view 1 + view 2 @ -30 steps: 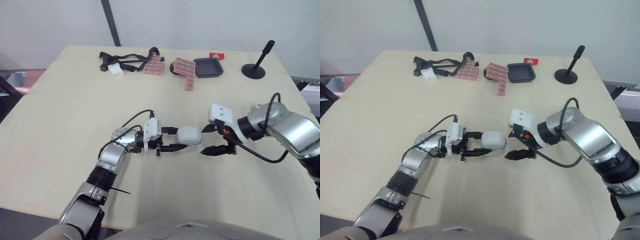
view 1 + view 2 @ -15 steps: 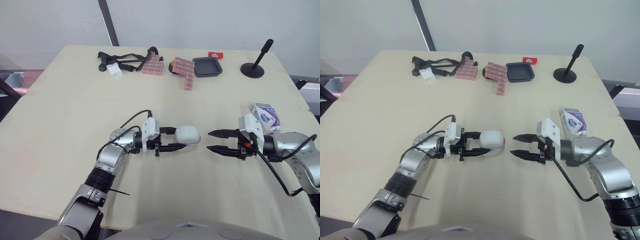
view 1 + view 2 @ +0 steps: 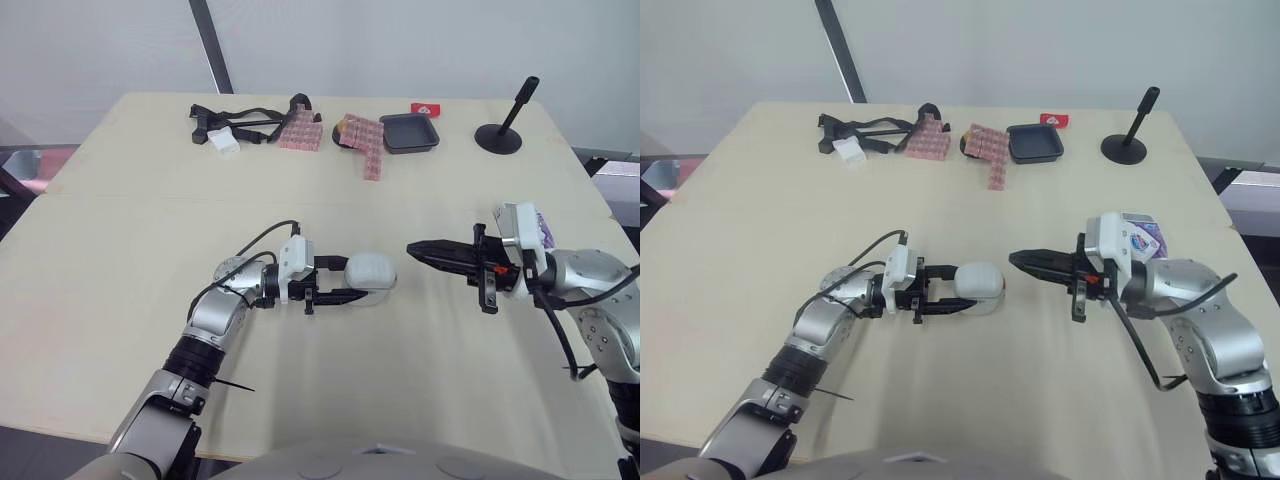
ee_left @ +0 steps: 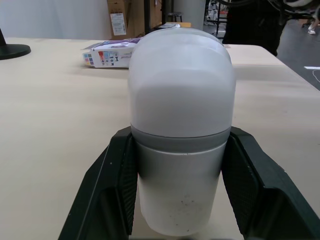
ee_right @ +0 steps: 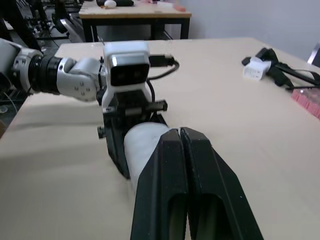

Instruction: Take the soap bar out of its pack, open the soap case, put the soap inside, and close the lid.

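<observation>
The soap case (image 4: pixel 181 115) is held upright above the counter (image 3: pixel 120 260), pinched on both sides by your left gripper (image 3: pixel 362 280). Its white lid end points up, and the lid looks still seated.

Just in front of the lid, with a small gap, is the tip of your right gripper (image 3: pixel 414 249). Half a second ago its fingers were spread and it stood further back. Now they are pressed together into one point and aimed at the case.

I judge that it can only push or pry at the lid, not grasp it, so the opening is not yet done. The soap pack (image 3: pixel 1143 233) lies behind your right gripper, beside its wrist. I cannot tell whether the soap is still inside.
</observation>
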